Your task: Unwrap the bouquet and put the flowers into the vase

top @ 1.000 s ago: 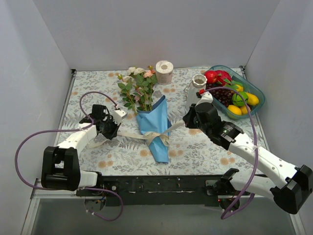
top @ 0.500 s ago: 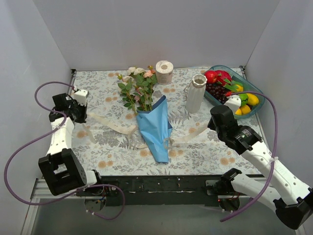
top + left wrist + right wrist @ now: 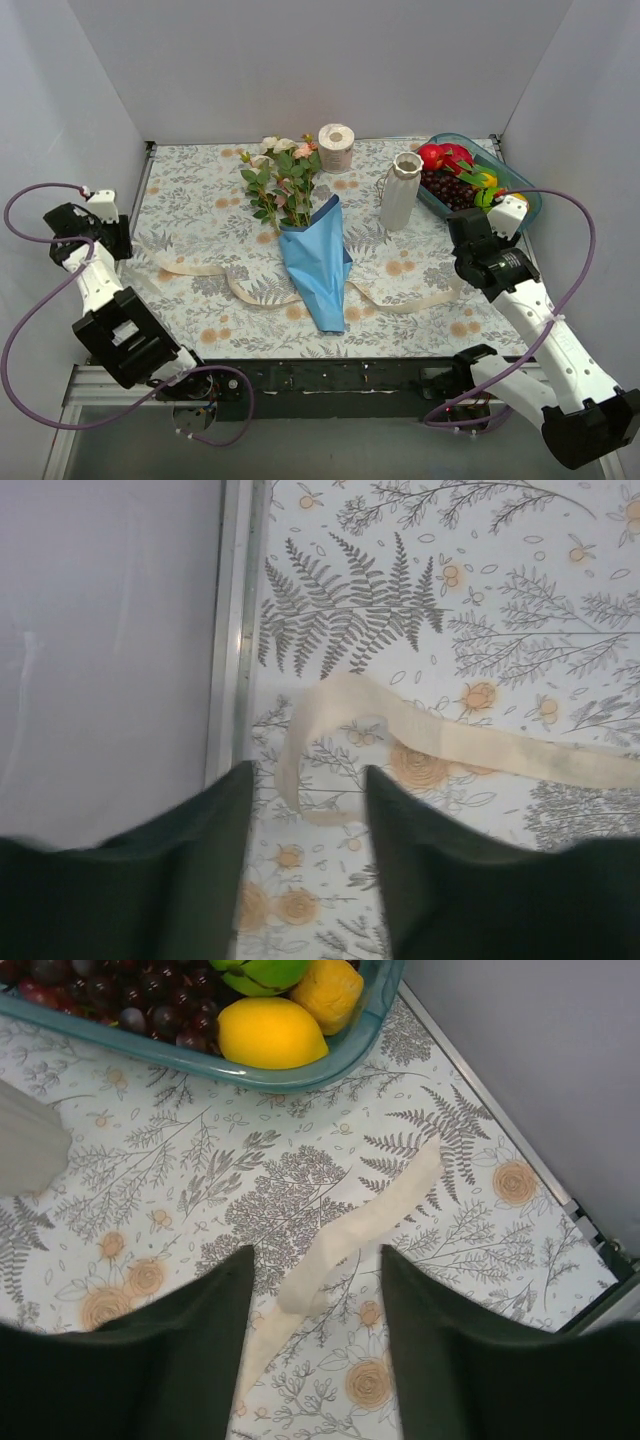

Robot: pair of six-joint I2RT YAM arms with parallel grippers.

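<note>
The bouquet lies in the middle of the table, its light blue paper wrap (image 3: 318, 265) still around the stems and the flowers (image 3: 281, 180) fanning toward the back. The beige ribbon (image 3: 195, 268) is untied and lies loose across the table on both sides of the wrap. My left gripper (image 3: 117, 240) is at the far left edge, open, with the curled ribbon end (image 3: 322, 742) lying on the cloth between its fingers (image 3: 308, 772). My right gripper (image 3: 468, 258) hangs open over the other ribbon end (image 3: 352, 1232), fingers (image 3: 315, 1255) apart. The white ribbed vase (image 3: 401, 192) stands upright right of the bouquet.
A teal basket (image 3: 527, 210) of fruit sits at the back right, its rim (image 3: 300, 1075) just beyond my right fingers. A white paper roll (image 3: 336, 147) stands behind the flowers. The left wall and metal table rim (image 3: 232, 630) are close beside my left gripper.
Both arms pulled outward with the ribbon ends, undoing the knot. Both grippers have now opened and the ribbon has dropped onto the table.
</note>
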